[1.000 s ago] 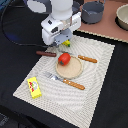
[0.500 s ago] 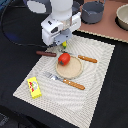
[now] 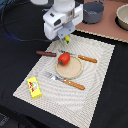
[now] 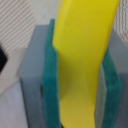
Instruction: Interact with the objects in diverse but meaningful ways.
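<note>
My gripper (image 3: 66,38) hangs over the far edge of the placemat, shut on the yellow banana (image 3: 67,37), whose tip pokes out below the fingers. In the wrist view the banana (image 4: 82,60) fills the picture, clamped between two green pads (image 4: 50,75). A red round fruit (image 3: 64,59) sits on the far rim of the round tan plate (image 3: 72,71), nearer the exterior camera than the gripper. The brown sausage (image 3: 46,53) lies on the mat toward the exterior view's left of the plate. The yellow box with red marks (image 3: 34,87) lies at the mat's near left corner.
A wooden-handled fork (image 3: 65,81) lies in front of the plate and a wooden-handled knife (image 3: 84,58) beyond it. A grey pot (image 3: 93,12) and a tan bowl (image 3: 122,16) stand on the wooden surface at the back right. Black cloth surrounds the striped placemat (image 3: 95,92).
</note>
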